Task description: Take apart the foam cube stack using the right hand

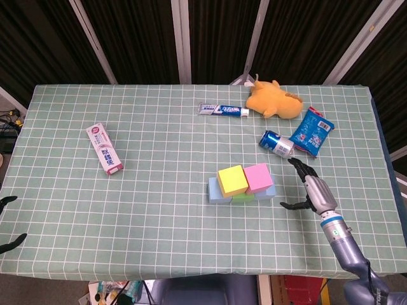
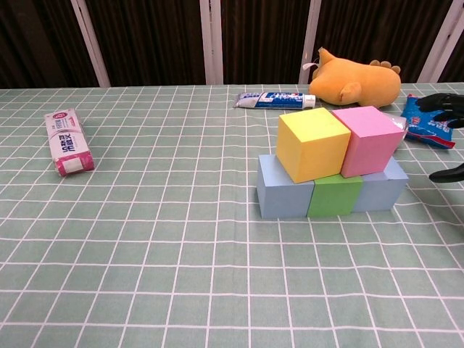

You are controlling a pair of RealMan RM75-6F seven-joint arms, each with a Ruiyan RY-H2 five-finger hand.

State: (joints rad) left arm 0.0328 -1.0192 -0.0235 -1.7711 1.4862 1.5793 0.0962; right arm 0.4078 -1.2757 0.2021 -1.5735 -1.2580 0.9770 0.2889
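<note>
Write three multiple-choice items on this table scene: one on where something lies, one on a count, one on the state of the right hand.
1. Where does the blue toothpaste tube lie?
A. just left of the orange plush toy
B. on top of the cubes
C. beside the pink toothpaste box

2. How many cubes form the stack's top layer?
A. one
B. two
C. three

3. What is the right hand doing?
A. gripping the pink cube
B. pressing the can
C. open beside the stack, holding nothing

Answers: 1 A, the blue toothpaste tube lies next to the orange plush toy. 2 B, yellow cube and pink cube. 3 C, the right hand has spread fingers, clear of the cubes.
</note>
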